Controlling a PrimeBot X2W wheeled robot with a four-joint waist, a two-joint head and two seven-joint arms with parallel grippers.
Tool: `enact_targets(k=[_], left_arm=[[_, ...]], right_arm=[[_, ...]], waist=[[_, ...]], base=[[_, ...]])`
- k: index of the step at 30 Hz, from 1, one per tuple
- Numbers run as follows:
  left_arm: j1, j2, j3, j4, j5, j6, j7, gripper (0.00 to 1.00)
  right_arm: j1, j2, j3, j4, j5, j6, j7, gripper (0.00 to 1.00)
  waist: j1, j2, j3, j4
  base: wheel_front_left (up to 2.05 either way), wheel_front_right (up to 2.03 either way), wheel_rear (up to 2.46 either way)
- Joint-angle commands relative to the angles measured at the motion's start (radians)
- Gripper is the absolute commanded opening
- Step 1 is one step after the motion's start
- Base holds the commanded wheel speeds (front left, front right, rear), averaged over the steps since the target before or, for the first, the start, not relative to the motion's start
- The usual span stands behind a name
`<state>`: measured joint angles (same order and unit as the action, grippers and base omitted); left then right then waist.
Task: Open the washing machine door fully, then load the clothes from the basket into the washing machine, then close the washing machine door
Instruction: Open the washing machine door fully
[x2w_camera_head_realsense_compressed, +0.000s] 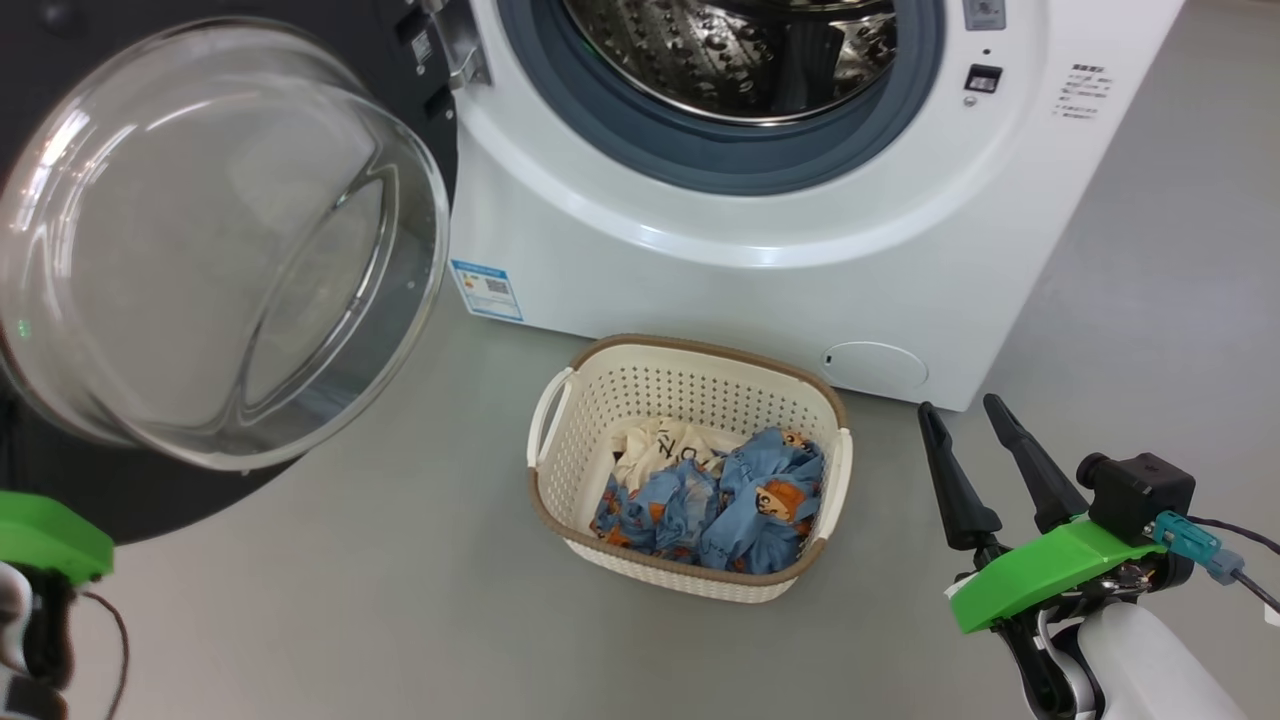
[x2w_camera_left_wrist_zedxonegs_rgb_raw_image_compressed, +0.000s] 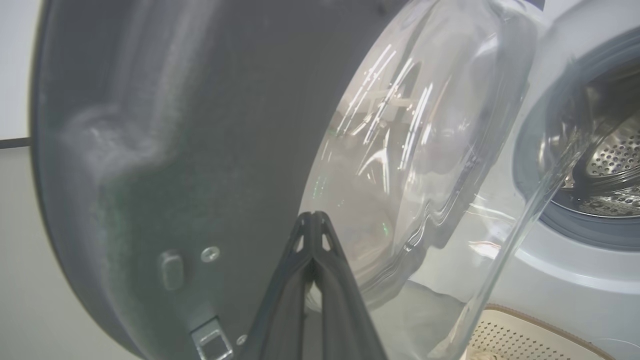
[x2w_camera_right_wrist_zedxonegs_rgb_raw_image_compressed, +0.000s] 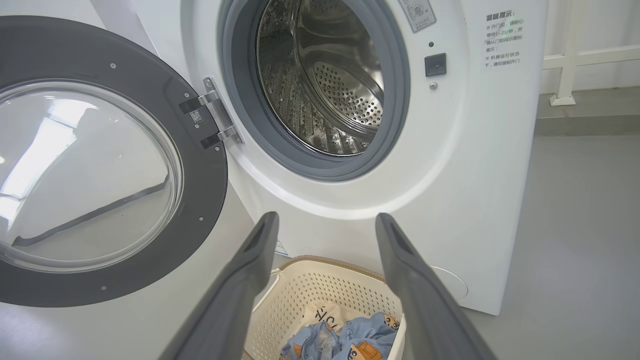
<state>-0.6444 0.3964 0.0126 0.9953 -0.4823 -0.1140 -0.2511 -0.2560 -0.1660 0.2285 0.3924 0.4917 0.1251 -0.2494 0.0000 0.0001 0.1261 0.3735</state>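
The white washing machine (x2w_camera_head_realsense_compressed: 700, 250) stands with its washing machine door (x2w_camera_head_realsense_compressed: 200, 240) swung open to the left, its glass bowl bulging toward me. The steel drum (x2w_camera_right_wrist_zedxonegs_rgb_raw_image_compressed: 325, 75) is bare inside. On the floor in front sits the cream basket (x2w_camera_head_realsense_compressed: 600, 400) holding the clothes (x2w_camera_head_realsense_compressed: 730, 500): blue bear-print pieces and one cream piece. My right gripper (x2w_camera_head_realsense_compressed: 960, 405) hovers open to the right of the basket; in the right wrist view my right gripper (x2w_camera_right_wrist_zedxonegs_rgb_raw_image_compressed: 326, 217) frames the basket (x2w_camera_right_wrist_zedxonegs_rgb_raw_image_compressed: 320, 290). My left gripper (x2w_camera_left_wrist_zedxonegs_rgb_raw_image_compressed: 312, 216) is shut and empty, its tips close to the door's inner face (x2w_camera_left_wrist_zedxonegs_rgb_raw_image_compressed: 200, 150) by the glass.
Grey floor lies to the left, right and front of the basket. A round white filter cap (x2w_camera_head_realsense_compressed: 875, 365) sits low on the machine's front. The green mount of my left arm (x2w_camera_head_realsense_compressed: 45, 535) shows under the open door. A white rail (x2w_camera_right_wrist_zedxonegs_rgb_raw_image_compressed: 565, 65) stands at the back right.
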Motion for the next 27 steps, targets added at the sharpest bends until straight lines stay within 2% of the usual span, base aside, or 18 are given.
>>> enact_targets(k=[1,4,6,7,8,17,27], left_arm=[[0.021,0.042,0.038,-0.064,0.008,0.0,-0.01,0.0],[0.051,0.028,0.047,-0.116,0.017,0.0,-0.01,0.0],[0.082,0.01,0.059,-0.168,0.024,0.004,-0.011,0.44],[0.098,0.001,0.063,-0.194,0.028,0.007,-0.011,0.87],[0.115,-0.011,0.067,-0.219,0.03,0.01,-0.011,1.0],[0.256,-0.109,0.073,-0.421,0.038,0.014,-0.011,1.0],[0.355,-0.163,0.055,-0.575,0.054,0.005,-0.011,1.0]], right_arm=[[-0.005,-0.011,0.026,-0.031,-0.009,0.006,-0.012,1.0],[-0.001,-0.016,0.031,-0.035,-0.011,0.006,-0.012,1.0],[0.002,-0.021,0.036,-0.037,-0.013,0.006,-0.012,1.0],[0.004,-0.023,0.039,-0.038,-0.013,0.006,-0.012,1.0],[0.006,-0.025,0.043,-0.038,-0.013,0.006,-0.012,1.0],[0.024,-0.036,0.08,-0.049,-0.015,0.006,-0.012,1.0],[0.02,-0.048,0.092,-0.08,-0.024,0.006,-0.012,1.0]], waist=[[0.0,-0.0001,-0.01,-0.017],[0.0,-0.0001,-0.014,-0.027],[0.0,-0.0001,-0.02,-0.04],[0.0,-0.0001,-0.023,-0.047],[0.0,-0.0001,-0.027,-0.055],[0.0,-0.0001,-0.059,-0.152],[0.0,-0.0001,-0.062,-0.283]], base=[[0.0,0.0,0.0],[0.0,0.0,0.0],[0.0,0.0,0.0],[0.0,0.0,0.0],[0.0,0.0,0.0],[0.0,0.0,0.0],[0.0,0.0,0.0]])
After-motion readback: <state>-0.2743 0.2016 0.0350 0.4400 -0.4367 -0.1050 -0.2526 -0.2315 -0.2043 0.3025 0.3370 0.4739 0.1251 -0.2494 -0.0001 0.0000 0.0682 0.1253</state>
